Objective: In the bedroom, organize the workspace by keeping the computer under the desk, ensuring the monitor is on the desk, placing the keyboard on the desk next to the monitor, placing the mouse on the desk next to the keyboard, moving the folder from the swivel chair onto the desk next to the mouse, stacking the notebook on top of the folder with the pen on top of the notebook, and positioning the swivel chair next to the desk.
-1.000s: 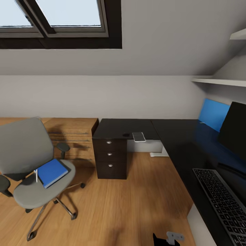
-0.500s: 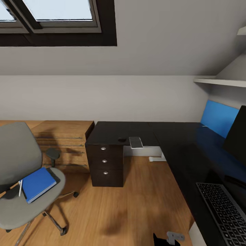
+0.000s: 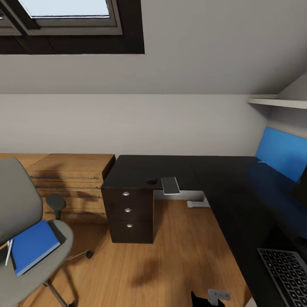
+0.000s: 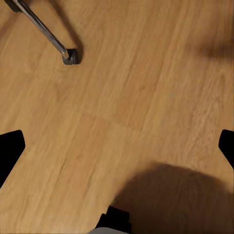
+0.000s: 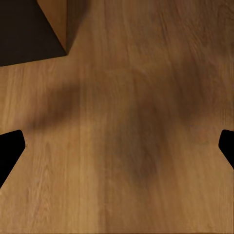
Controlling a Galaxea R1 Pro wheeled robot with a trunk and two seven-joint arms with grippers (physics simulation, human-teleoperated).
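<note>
Grey swivel chair [image 3: 25, 230] stood at the left edge on the wood floor, well apart from the black L-shaped desk [image 3: 204, 179], blue folder [image 3: 34, 246] flat on its seat, pale pen [image 3: 8, 252] beside the folder, small grey notebook [image 3: 171, 185] overhanging the desk's front edge, keyboard [image 3: 286, 273] at lower right on the desk.

skylight [image 3: 64, 17], white wall [image 3: 170, 123] — wood floor [image 3: 170, 256]

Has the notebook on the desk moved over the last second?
No. The notebook still overhangs the desk edge just right of the drawer unit; only the camera shifted.
</note>
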